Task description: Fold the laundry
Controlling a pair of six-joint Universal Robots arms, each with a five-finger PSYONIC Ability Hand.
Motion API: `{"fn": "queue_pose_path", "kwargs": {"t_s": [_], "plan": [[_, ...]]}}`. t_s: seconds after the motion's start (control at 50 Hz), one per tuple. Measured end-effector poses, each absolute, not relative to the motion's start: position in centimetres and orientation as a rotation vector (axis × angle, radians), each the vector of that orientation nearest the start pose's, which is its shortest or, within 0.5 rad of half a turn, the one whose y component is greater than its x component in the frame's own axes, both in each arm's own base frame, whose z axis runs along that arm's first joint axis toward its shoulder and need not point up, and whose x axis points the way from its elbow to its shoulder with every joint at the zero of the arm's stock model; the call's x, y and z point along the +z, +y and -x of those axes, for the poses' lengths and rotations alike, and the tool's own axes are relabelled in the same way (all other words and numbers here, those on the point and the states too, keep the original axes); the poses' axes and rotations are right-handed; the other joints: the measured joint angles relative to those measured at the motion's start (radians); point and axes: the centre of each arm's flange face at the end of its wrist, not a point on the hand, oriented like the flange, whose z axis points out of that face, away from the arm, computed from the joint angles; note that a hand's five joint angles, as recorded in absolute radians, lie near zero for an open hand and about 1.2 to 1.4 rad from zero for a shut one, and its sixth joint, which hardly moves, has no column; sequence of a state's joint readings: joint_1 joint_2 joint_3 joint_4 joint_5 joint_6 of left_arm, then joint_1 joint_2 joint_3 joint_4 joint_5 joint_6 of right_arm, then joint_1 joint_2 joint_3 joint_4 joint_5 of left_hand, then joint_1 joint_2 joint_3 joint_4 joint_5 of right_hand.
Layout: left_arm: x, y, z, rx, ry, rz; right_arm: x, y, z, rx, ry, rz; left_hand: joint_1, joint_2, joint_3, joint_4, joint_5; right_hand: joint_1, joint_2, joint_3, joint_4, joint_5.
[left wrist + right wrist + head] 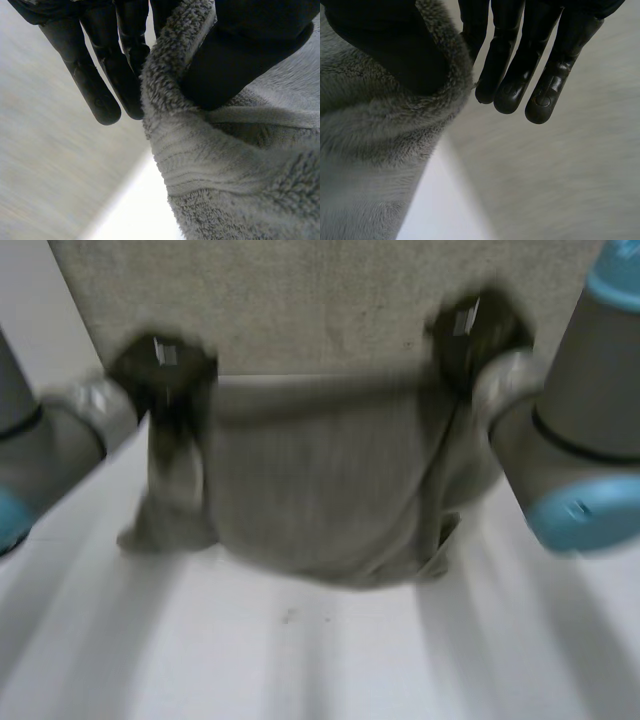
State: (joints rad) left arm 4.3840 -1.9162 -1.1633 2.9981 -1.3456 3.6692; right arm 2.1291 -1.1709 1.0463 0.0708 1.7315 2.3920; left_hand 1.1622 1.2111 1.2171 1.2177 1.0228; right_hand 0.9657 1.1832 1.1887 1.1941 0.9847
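Observation:
A grey terry towel [320, 480] hangs between my two hands, lifted above the white table [320, 660], and its lower fold sags toward the near side. My left hand [160, 365] holds one upper corner. In the left wrist view its thumb [235, 55] presses the towel's hem [225, 175] against the straight fingers [100, 85]. My right hand [470, 335] holds the other upper corner. In the right wrist view its thumb lies over the towel's edge [370, 140], and its fingers [520, 60] are straight behind the cloth.
Beyond the hands a flat grey surface [320, 300] lies past the far edge of the table; it shows behind both hands in the wrist views. Both grey forearms flank the towel at the sides. Bare white table lies in front.

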Motion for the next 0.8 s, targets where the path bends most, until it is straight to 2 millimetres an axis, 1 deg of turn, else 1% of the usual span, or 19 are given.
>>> {"fn": "queue_pose_path", "kwargs": {"t_s": [0.02,0.06,0.1,0.16,0.22,0.24,0.32,0.38,0.44,0.48,0.5,0.52,0.54,0.6,0.68,0.72,0.76,0.78,0.8], "plan": [[32.4,-32.6,27.1,-2.305,1.872,-1.078,34.8,-29.3,-31.5,-2.650,1.841,1.051,0.000,0.000,0.000,0.000,0.000,0.000,0.000,0.000,0.000,0.000],[34.0,-33.5,27.4,-2.405,1.781,-1.004,36.6,-30.0,-31.6,-2.773,1.736,0.905,0.000,0.000,0.000,0.000,0.000,0.000,0.000,0.000,0.000,0.000],[37.5,-34.7,27.7,-2.622,1.589,-0.820,39.6,-30.5,-31.4,-2.945,1.540,0.672,0.000,0.000,0.000,0.000,0.000,0.000,0.000,0.000,0.000,0.000],[40.8,-35.0,27.4,-2.837,1.431,-0.618,42.2,-30.0,-30.7,-3.066,1.350,0.496,0.000,0.000,0.000,0.000,0.000,0.000,0.000,0.000,0.000,0.000],[41.3,-34.8,27.2,-2.895,1.421,-0.559,42.5,-29.7,-30.5,-3.085,1.310,0.476,0.000,0.000,0.000,0.000,0.000,0.000,0.000,0.000,0.000,0.000],[40.5,-34.7,27.0,-2.915,1.497,-0.520,41.7,-29.3,-30.4,-3.075,1.312,0.523,0.000,0.000,0.000,0.000,0.004,0.000,0.000,0.000,0.000,0.000],[37.5,-34.4,26.7,-2.841,1.679,-0.533,39.3,-29.0,-30.5,-3.017,1.371,0.651,0.000,0.002,0.000,0.000,0.006,0.000,0.000,0.000,0.000,0.000],[33.3,-34.0,26.5,-2.703,1.885,-0.585,35.9,-28.7,-30.5,-2.915,1.470,0.815,0.000,0.002,0.000,0.000,0.010,0.000,0.000,0.000,0.000,0.001],[29.0,-33.3,26.2,-2.559,2.061,-0.654,31.9,-28.3,-30.1,-2.769,1.606,0.984,-0.002,0.002,0.000,0.000,0.010,0.000,0.000,0.000,0.000,0.001],[26.7,-32.8,26.2,-2.485,2.139,-0.700,30.2,-28.1,-29.8,-2.700,1.666,1.047,-0.002,0.002,0.000,0.000,0.010,0.000,0.000,0.000,0.000,0.002],[24.8,-32.3,26.2,-2.424,2.197,-0.743,27.9,-27.7,-29.4,-2.603,1.745,1.124,-0.002,0.002,0.000,0.000,0.010,0.000,0.000,0.000,0.000,0.002],[23.8,-32.1,26.2,-2.393,2.223,-0.768,27.0,-27.6,-29.2,-2.562,1.776,1.152,-0.002,0.002,0.000,0.000,0.010,0.000,0.000,0.000,0.000,0.002],[22.2,-31.7,26.2,-2.341,2.262,-0.812,25.1,-27.2,-28.9,-2.474,1.840,1.205,-0.002,0.002,0.000,0.000,0.010,0.000,0.000,0.000,0.000,0.002],[18.6,-30.6,26.1,-2.216,2.319,-0.925,20.9,-26.4,-28.4,-2.272,1.978,1.298,-0.002,0.002,0.000,0.000,0.010,0.000,0.000,0.000,0.000,0.004],[15.6,-29.7,25.9,-2.089,2.328,-1.045,17.0,-25.3,-27.8,-2.071,2.107,1.356,-0.002,0.002,-0.002,-0.002,0.010,0.000,0.000,0.000,0.000,0.004],[14.5,-29.3,25.7,-2.028,2.314,-1.099,15.9,-24.9,-27.6,-2.009,2.145,1.366,-0.025,-0.099,-0.096,-0.097,-0.073,0.000,0.000,0.000,0.000,0.004],[14.2,-29.1,25.6,-2.009,2.307,-1.116,15.4,-24.6,-27.4,-1.977,2.164,1.369,-0.025,-0.099,-0.096,-0.097,-0.073,0.000,0.000,0.000,0.000,0.004],[13.5,-28.9,25.0,-1.951,2.280,-1.158,14.6,-24.2,-27.2,-1.927,2.194,1.368,-0.242,-0.274,-0.278,-0.280,-0.260,0.000,0.000,0.000,0.000,0.005],[13.5,-28.9,25.0,-1.951,2.280,-1.158,14.6,-24.2,-27.2,-1.927,2.194,1.368,-0.242,-0.274,-0.278,-0.280,-0.260,0.000,0.000,0.000,0.000,0.005]]}}
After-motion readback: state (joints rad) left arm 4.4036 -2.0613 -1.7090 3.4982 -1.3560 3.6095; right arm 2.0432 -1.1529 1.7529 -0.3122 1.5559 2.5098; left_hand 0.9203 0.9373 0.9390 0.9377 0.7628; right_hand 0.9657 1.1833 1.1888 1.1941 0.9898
